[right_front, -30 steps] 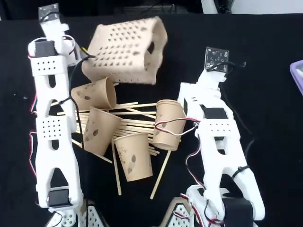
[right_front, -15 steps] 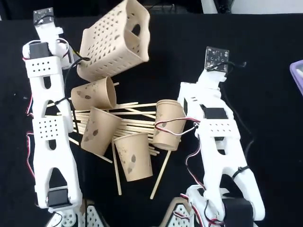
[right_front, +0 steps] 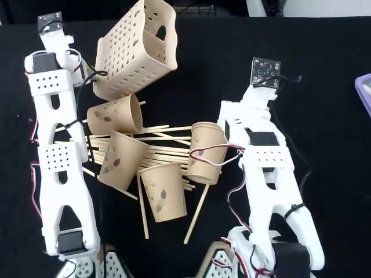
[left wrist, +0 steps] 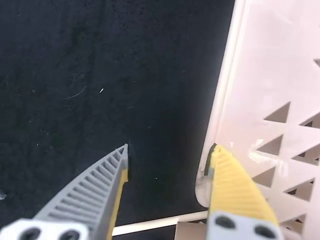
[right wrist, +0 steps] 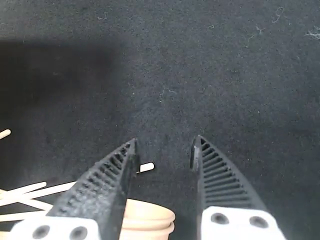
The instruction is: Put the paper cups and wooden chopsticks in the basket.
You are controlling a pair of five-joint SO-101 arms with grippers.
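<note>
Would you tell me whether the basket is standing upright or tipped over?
Tipped: in the high view the basket shows its perforated wall, mouth facing sideways.

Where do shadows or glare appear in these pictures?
Right wrist view: a darker shadow falls across the black cloth. Left wrist view: the beige perforated plastic basket looks washed out by bright light. High view: the brown paper cups show no glare.

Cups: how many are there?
At least 5 cups: one beside the basket, two lying on the chopsticks, a nested stack at the pile's right end. The basket might hide more.
</note>
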